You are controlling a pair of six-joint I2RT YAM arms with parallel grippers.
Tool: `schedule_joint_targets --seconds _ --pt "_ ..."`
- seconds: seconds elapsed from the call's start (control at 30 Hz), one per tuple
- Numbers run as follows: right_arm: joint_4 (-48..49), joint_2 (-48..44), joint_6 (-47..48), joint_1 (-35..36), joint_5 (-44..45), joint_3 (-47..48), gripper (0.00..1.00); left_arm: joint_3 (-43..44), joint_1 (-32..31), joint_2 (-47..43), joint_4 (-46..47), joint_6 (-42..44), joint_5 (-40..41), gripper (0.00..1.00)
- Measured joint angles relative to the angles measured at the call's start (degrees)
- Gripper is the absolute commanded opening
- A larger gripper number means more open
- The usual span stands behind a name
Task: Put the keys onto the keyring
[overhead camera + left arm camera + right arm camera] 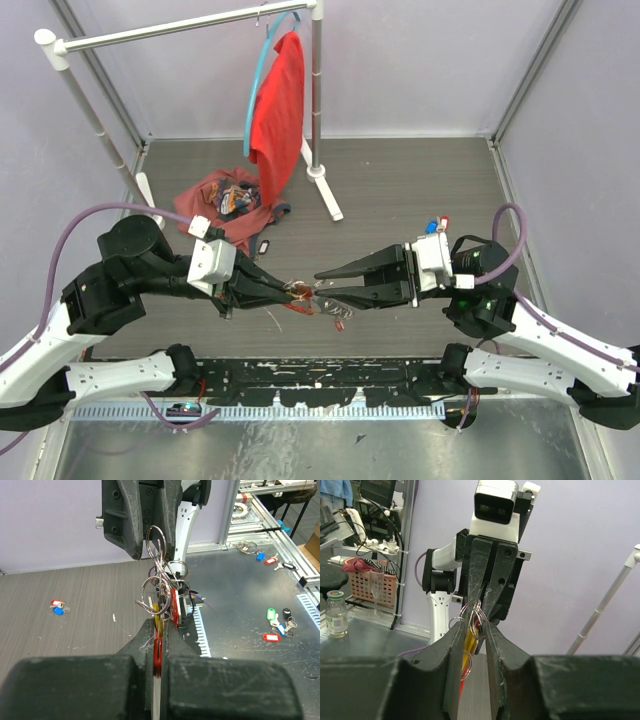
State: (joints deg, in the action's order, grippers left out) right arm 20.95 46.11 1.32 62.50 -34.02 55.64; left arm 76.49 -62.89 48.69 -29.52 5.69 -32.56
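left arm (pixel 60 350), right arm (pixel 565 350): white shells, black joints. left gripper (pixel 300 292), right gripper (pixel 324 284) black. purple cables (pixel 110 210) at 9 and 3 o'clock.

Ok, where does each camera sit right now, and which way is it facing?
Top external: above and behind the robot, looking down on the table; the left gripper and right gripper show, meeting tip to tip.
Left wrist: on the left wrist, looking along its own fingers at the right gripper.
Right wrist: on the right wrist, looking back along its own fingers at the left gripper.
Shared: all three see the keyring between the tips.
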Motion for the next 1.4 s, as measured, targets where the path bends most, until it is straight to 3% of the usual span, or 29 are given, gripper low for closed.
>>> schedule_joint_targets --seconds 0.57,1.07,1.4 --pt "-1.55 -1.46 0.04 0.0 -0.11 0.42 0.26 0.02 0.0 0.0 -0.02 0.07 0.0 0.0" --pt "-3.85 -1.46 1.16 0.0 -0.13 1.27 0.01 0.02 -0.04 0.44 -0.11 0.04 -0.42 0.0" --pt "-19.43 0.46 10.01 0.0 -0.52 10.23 0.01 0.46 -0.04 0.68 -0.52 0.42 0.39 0.0"
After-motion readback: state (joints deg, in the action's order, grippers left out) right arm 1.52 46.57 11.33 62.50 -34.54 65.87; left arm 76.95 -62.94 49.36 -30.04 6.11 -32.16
